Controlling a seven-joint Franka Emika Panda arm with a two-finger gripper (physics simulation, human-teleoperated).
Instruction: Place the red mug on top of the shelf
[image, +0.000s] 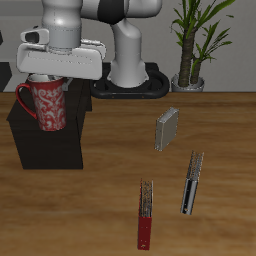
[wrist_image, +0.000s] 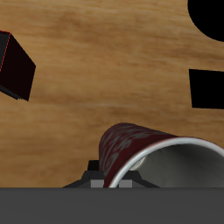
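Observation:
The red mug (image: 47, 106), speckled with a light rim, hangs slightly tilted in my gripper (image: 46, 80), which is shut on its rim. Its loop handle (image: 22, 98) points away from the robot's base side of the table. The mug is in front of the black-brown shelf (image: 40, 150), not yet over its flat top; I cannot tell whether it touches. In the wrist view the mug (wrist_image: 131, 147) fills the near field, its rim and inside showing, with a finger (wrist_image: 98, 175) beside it.
A small grey book (image: 166, 129) stands mid-table. A red book (image: 146, 216) and a grey-black book (image: 190, 184) lie nearer the front edge. The robot's base (image: 130, 60) and a potted plant (image: 195, 45) are at the back. A dark box (wrist_image: 16, 66) shows in the wrist view.

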